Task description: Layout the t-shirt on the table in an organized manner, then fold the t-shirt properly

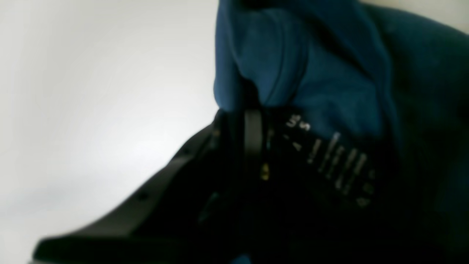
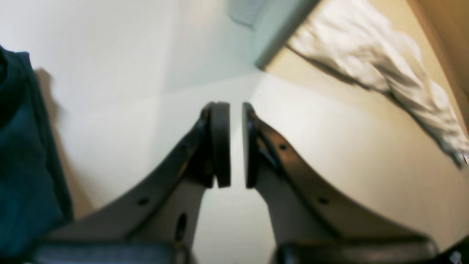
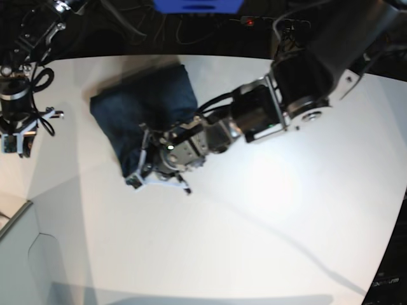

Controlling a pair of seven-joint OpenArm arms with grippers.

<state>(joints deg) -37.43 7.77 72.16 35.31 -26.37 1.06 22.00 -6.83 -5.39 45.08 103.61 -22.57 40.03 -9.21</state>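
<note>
The dark navy t-shirt (image 3: pixel 143 105) lies folded into a rough, askew packet on the white table (image 3: pixel 254 229), at the back left. My left gripper (image 3: pixel 152 176) is at the packet's front edge, shut on a fold of the t-shirt. In the left wrist view the cloth (image 1: pixel 329 73) drapes over the gripper (image 1: pixel 271 128); one finger (image 1: pixel 253 139) shows, the other is hidden. A pale printed label (image 1: pixel 333 157) shows on the cloth. My right gripper (image 2: pixel 236 145) is shut to a narrow slit, empty, above bare table (image 2: pixel 110 73), with the t-shirt (image 2: pixel 22 165) to its right. It sits at the far left (image 3: pixel 17 143).
A crumpled white cloth (image 2: pixel 384 66) lies beyond the table edge on a tan surface. A pale grey panel (image 3: pixel 25 254) sits at the front left corner. Cables and a blue object (image 3: pixel 197 5) lie behind the table's back edge.
</note>
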